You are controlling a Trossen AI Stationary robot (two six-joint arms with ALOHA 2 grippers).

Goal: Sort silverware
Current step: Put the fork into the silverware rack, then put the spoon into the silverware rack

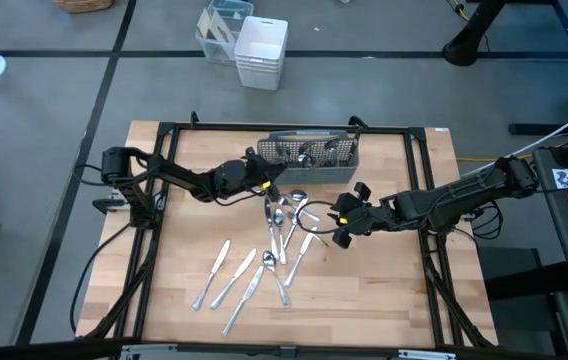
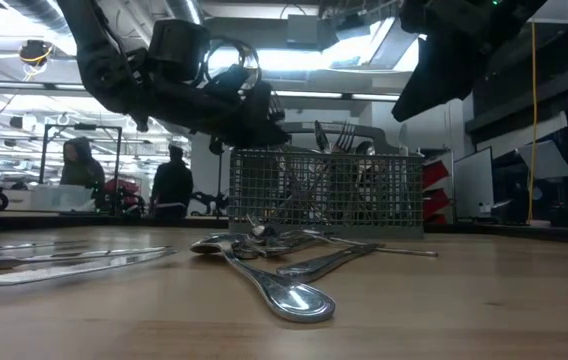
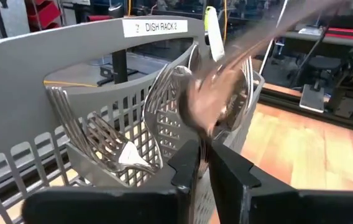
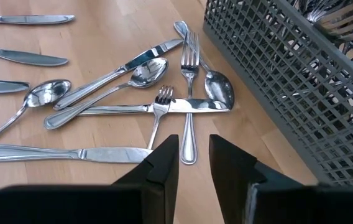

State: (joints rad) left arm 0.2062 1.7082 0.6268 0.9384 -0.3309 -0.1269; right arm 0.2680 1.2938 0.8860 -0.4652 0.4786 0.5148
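Loose silverware (image 1: 284,228) lies on the wooden table in front of the grey mesh caddy (image 1: 314,152): a crossed pile of forks, spoons and knives (image 4: 164,106), with more knives (image 1: 226,275) nearer the near edge. Forks (image 3: 111,146) and other pieces stand in the caddy (image 3: 102,118). My left gripper (image 1: 267,183) is at the caddy's near left corner, shut on a blurred spoon (image 3: 210,102). My right gripper (image 1: 342,225) hovers open above the right side of the pile, its fingers either side of a fork's handle (image 4: 189,143) without touching it. My left gripper (image 3: 204,163) pinches the spoon between its two fingers at the bowl end (image 3: 202,138). The bowl sits just past the fingertips and the handle (image 3: 288,28) slants up and away from the caddy. The spoon is lifted clear of the table; blur hides the exact place of contact.
The caddy stands at the table's far edge (image 2: 324,190), with a label reading DISH RACK 2 (image 3: 159,26). White and clear bins (image 1: 262,50) sit on the floor beyond the table. People (image 2: 174,180) stand far off in the room. Bare wood (image 1: 384,290) lies near the right front.
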